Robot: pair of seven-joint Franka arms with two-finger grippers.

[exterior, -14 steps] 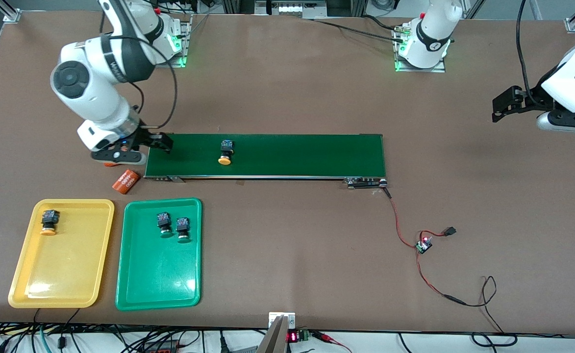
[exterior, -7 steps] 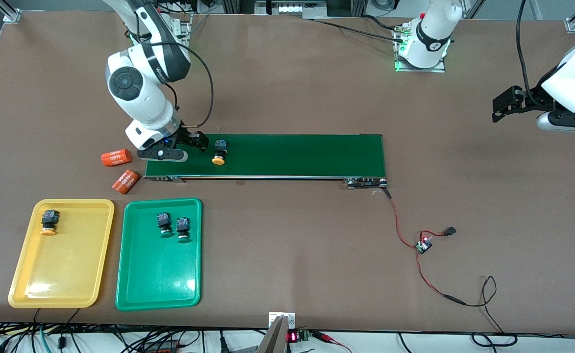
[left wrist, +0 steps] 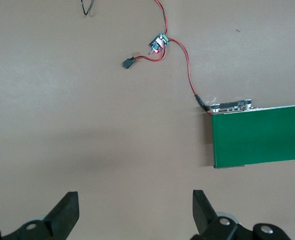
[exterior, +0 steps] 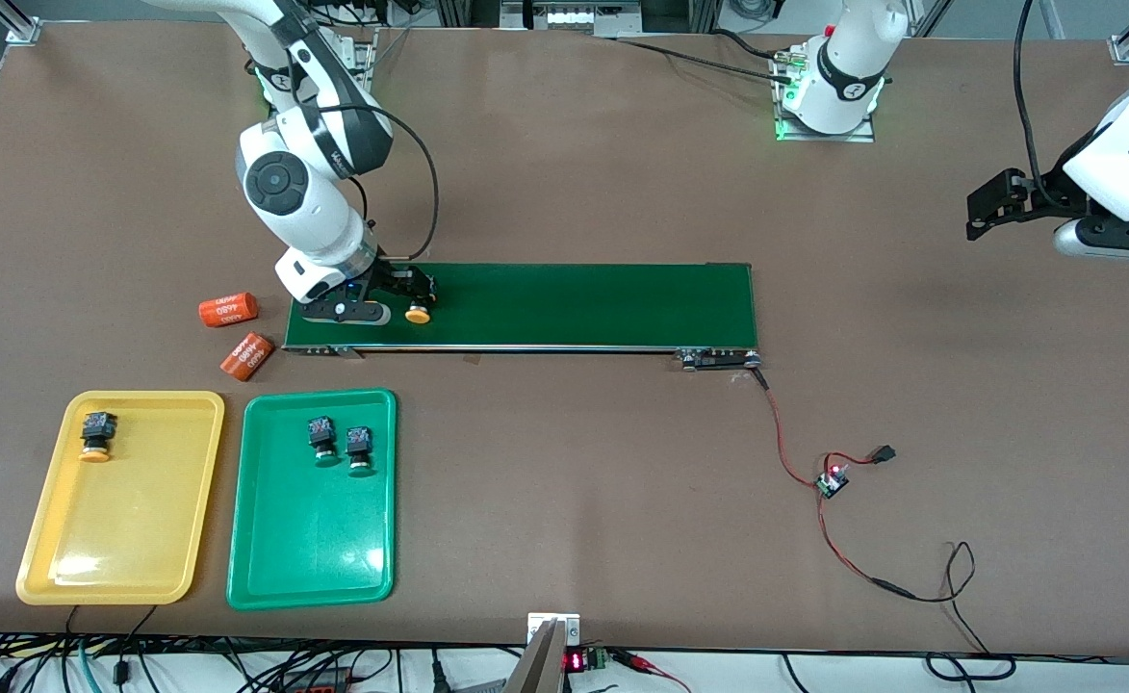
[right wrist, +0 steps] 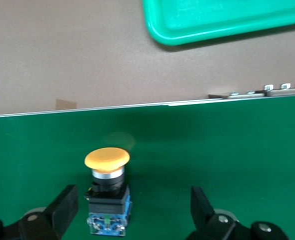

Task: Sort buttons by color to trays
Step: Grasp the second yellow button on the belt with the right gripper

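While the left gripper (exterior: 983,207) waits with its fingers spread, well apart from everything over the bare table at the left arm's end, the right gripper (exterior: 408,289) has swept along the long dark-green belt (exterior: 574,306) from that belt's end and come down around the last loose button (exterior: 419,311). A second ago this yellow-orange button lay farther along the belt; the belt has since carried it toward the right arm's end, and it now sits between the released fingers (right wrist: 62,205), not yet pinched, lying nearer 1 finger than the other. By this judgement, closing on its black body is the next call, then a carry to the yellow tray (exterior: 44,549). Sorting looks nearly done: 1 yellow-orange button (exterior: 95,433) lies in the yellow tray, and 2 green buttons (exterior: 341,445) lie side by side in the green tray (exterior: 266,568). 2 orange cylinders (exterior: 237,332) lie on the table near the belt's end, untouched.
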